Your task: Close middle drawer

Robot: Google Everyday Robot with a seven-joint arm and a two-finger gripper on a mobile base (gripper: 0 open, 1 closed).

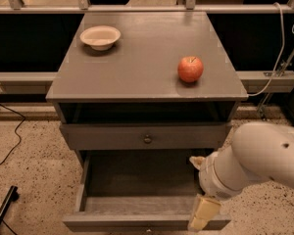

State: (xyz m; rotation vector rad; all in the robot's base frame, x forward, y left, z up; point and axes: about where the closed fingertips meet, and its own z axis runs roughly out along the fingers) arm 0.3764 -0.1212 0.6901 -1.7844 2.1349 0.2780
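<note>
So, at this pt you had the tool (197, 192) low on the right, over the right end of the middle drawer (137, 185), w/ the bulky white arm (264, 155) coming in from the lower right corner. Its two cream fingers (204, 213) stood apart, one up near the drawer's back right corner, the other down across the right end of the front panel. Nothing was held btwn them. Whether the lower finger actually touched the panel, I couldn't tell. The middle drawer was pulled well out from the grey table (137, 77), its deep box open to view, its front panel at the bottom edge of the view. Just above it, the upper drawer front (108, 137) w/ its small round knob (147, 139) sat shut or nearly so. On the table top were a pale bowl (100, 35) at back left and a red apple (190, 68) toward the right, well apart. The floor (29, 151) was speckled.
</note>
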